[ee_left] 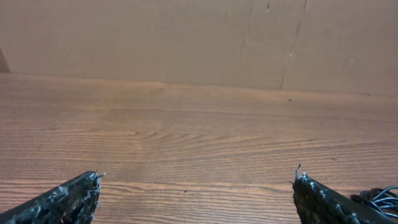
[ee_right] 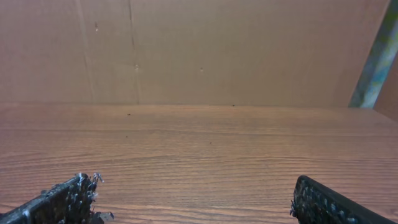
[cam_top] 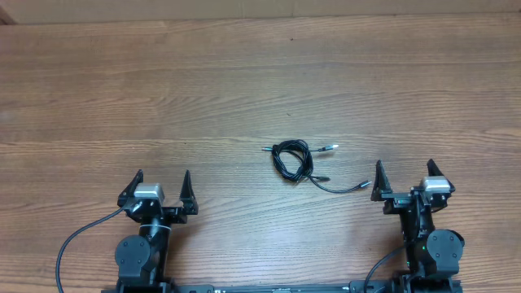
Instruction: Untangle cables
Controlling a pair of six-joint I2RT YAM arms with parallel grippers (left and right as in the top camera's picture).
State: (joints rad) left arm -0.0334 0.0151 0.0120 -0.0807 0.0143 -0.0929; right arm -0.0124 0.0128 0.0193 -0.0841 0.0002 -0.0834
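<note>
Just right of tabletop centre, cables lie knotted: light, limp, thin, so probably pinch a loose plug-end tail; left gripper and right gripper both wide, empty.

overhead: straight down | wrists: low, facing far wall | shared: table

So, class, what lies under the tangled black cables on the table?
Only the wooden table shows beneath the cables. Inside the coil the strands overlap, so which lies under which cannot be made out.
</note>
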